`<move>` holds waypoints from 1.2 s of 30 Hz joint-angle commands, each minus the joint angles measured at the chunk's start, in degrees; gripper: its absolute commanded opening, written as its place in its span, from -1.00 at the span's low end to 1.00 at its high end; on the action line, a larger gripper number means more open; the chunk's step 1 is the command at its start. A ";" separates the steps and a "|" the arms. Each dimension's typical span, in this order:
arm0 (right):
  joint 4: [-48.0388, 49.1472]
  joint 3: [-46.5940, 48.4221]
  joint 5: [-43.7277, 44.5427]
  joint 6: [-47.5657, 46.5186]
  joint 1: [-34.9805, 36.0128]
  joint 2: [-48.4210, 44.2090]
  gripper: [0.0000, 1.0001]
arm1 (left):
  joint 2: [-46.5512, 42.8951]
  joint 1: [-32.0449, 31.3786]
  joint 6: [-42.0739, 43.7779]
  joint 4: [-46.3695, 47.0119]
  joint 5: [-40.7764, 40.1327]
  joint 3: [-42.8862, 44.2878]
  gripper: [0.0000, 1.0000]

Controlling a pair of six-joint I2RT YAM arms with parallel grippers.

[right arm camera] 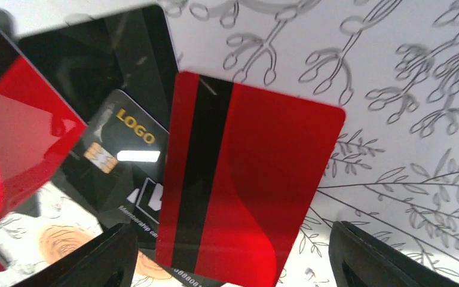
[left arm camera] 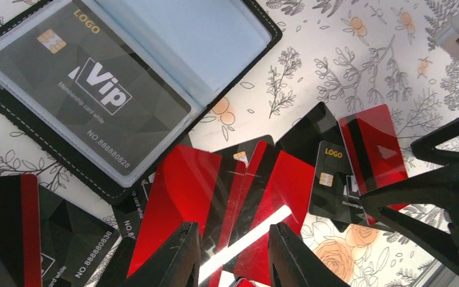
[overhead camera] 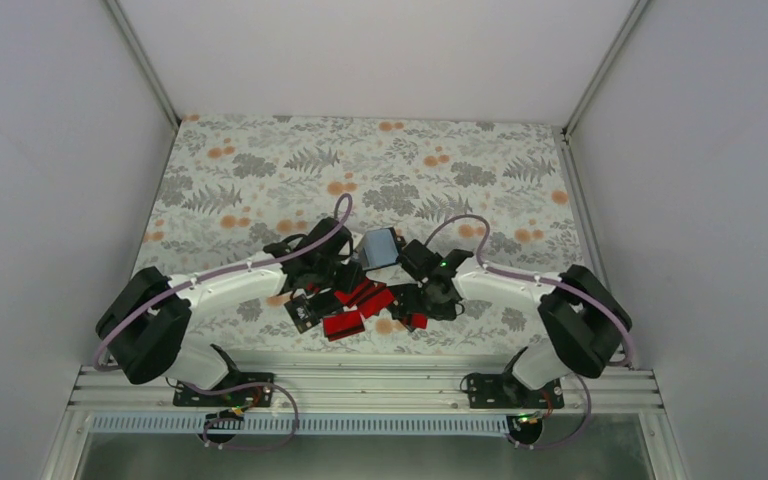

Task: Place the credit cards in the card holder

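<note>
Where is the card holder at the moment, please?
In the top view, the card holder lies open near the centre, just beyond the heap of credit cards.

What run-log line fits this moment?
card holder: open, one black card inside | loose cards: piled beside it | left hand: open | right hand: open

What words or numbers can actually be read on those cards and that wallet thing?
"LOGO", "Vip", "NO 888880828": sleeved black card in the open card holder.
"Membership card", rest blurred: same card, under "Vip".
"NO 888880836": lower-left black card.
"LOGO": right-hand black card.
"LOGO": black chip card in the right wrist view; its small print is cut off.
Red cards: no print visible.
</note>
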 commanded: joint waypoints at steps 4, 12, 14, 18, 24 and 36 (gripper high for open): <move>-3.08 2.15 4.87 5.78 3.87 5.54 0.60 | -1.41 -0.17 2.21 0.74 -1.95 -2.76 -0.41; -1.95 0.43 3.06 3.85 5.75 12.72 0.21 | -1.51 -0.17 1.98 1.59 -2.78 -4.17 -0.41; -1.63 0.10 1.79 2.83 6.75 14.08 0.15 | -1.52 -0.16 1.85 1.73 -3.00 -4.36 -0.41; -0.85 -0.26 -1.80 0.52 10.08 15.79 0.13 | -1.24 -0.16 1.49 1.89 -3.18 -4.57 -0.41; 1.42 -1.68 -8.42 -1.07 15.73 14.18 0.13 | -1.37 -0.16 1.30 1.41 -3.13 -4.42 -0.41; 3.75 -3.90 -11.48 0.36 19.97 10.77 0.15 | -1.76 -0.19 0.63 1.53 -2.62 -4.44 -0.41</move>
